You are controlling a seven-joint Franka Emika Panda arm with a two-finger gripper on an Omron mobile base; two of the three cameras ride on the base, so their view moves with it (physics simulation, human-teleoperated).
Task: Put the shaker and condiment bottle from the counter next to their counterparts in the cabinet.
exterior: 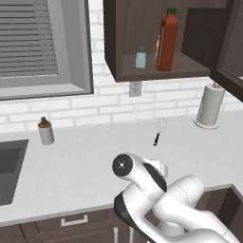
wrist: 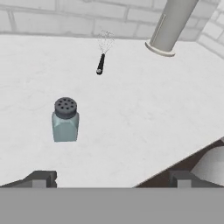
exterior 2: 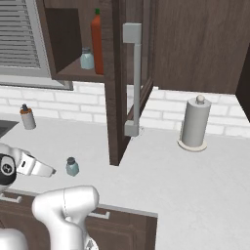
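The small teal shaker (wrist: 65, 120) with a dark cap stands upright on the counter (exterior: 95, 156), near its front edge (exterior 2: 72, 167). My gripper (wrist: 112, 179) hovers open just short of it, and the shaker is ahead of the left fingertip (wrist: 41, 178), not touching it. In the open cabinet (exterior: 114, 38) the tall red condiment bottle (exterior: 167, 40) with a green cap stands on the shelf. To its left is the twin shaker (exterior: 141, 58), and a sliver of a yellow-orange bottle (exterior: 157, 53) shows behind the red one.
The cabinet door (exterior 2: 134, 80) hangs open over the counter, to the right of the shaker. A whisk (exterior: 159, 130) lies near the back wall and a paper towel roll (exterior: 210, 105) stands at the right. A soap dispenser (exterior: 45, 131) and a sink (exterior: 9, 166) are at the left.
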